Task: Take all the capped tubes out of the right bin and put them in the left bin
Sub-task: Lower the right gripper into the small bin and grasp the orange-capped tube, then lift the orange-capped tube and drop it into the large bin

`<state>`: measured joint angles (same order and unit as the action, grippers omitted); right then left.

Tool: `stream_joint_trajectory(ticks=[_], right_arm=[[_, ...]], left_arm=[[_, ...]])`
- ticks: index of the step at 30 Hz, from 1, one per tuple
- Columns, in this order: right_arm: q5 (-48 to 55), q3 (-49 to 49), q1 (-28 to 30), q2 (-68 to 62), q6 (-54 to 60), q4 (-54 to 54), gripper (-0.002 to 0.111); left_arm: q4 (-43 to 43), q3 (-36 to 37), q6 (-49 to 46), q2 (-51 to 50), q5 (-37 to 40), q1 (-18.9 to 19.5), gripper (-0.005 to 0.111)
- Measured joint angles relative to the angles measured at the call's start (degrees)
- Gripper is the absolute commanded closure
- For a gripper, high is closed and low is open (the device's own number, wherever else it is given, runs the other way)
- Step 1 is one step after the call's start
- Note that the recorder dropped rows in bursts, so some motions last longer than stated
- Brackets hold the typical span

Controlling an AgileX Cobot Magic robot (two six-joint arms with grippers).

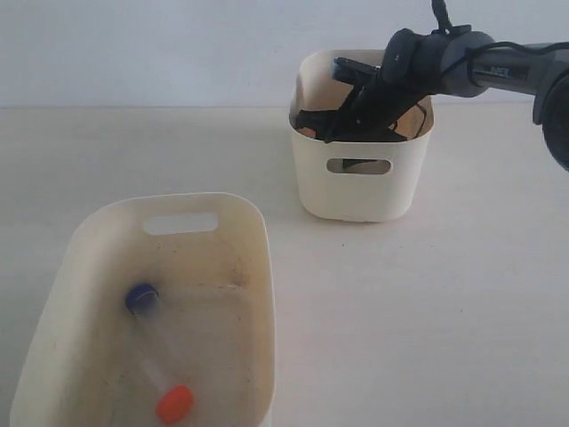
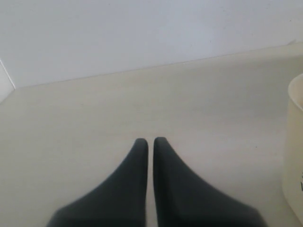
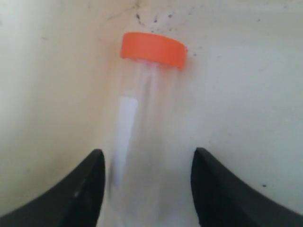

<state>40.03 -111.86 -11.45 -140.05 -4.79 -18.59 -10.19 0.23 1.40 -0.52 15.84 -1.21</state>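
**Item 1. Right bin** [image 1: 363, 191]. Cream-white and tall-sided. It stands on the counter [image 1: 444, 294] toward the far right of your exterior view, with an oval handle slot facing the camera. The right arm [image 1: 480, 62] comes over its rim from the right and dips inside.

**Item 2. Right gripper** [image 3: 147, 153]. It is down inside the right bin. Your jaws are spread wide, one dark finger on each side of a tube's body. You cannot tell whether either finger touches the tube. Nothing is clamped.

**Item 3. Orange-capped tube** [image 3: 142, 123]. Slim and clear, with a white strip along its length. It lies inside the right bin between your parted jaws. Its orange cap [image 3: 153, 48] points away from the gripper, and dark specks dot the bin surface around the cap.

**Item 4. Left bin** [image 1: 258, 267]. Cream-white and the larger-looking of the two. It sits at the near left of the exterior view, with one oval slot in its far end. Two capped tubes lie on its floor:
- a blue-capped tube [image 1: 141, 298]
- a second orange-capped tube [image 1: 175, 403], nearer the camera

Their caps are apart, and the clear bodies are too faint to trace.

**Item 5. Left gripper** [image 2: 147, 142]. You see it in its wrist view only. The jaws are closed with a thin seam between the tips and nothing held, poised over the counter. A cream wall [image 2: 296, 151] shows at the edge of that view, and you cannot tell which bin it belongs to.
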Motion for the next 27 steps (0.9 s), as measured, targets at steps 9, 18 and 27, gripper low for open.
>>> stream_joint_trajectory(ticks=[9, 18, 27], right_arm=[[-0.2, -0.1, -0.2, -0.2, -0.9, 5.6, 0.108], [3.3, -2.0, -0.3, 0.7, -2.0, 7.7, 0.108], [6.0, -2.8, 0.0, 11.6, -3.4, 9.4, 0.108]], left_arm=[[0.0, 0.0, 0.0, 0.0, 0.0, 0.0, 0.102], [0.0, 0.0, 0.0, 0.0, 0.0, 0.0, 0.102], [0.0, 0.0, 0.0, 0.0, 0.0, 0.0, 0.102]])
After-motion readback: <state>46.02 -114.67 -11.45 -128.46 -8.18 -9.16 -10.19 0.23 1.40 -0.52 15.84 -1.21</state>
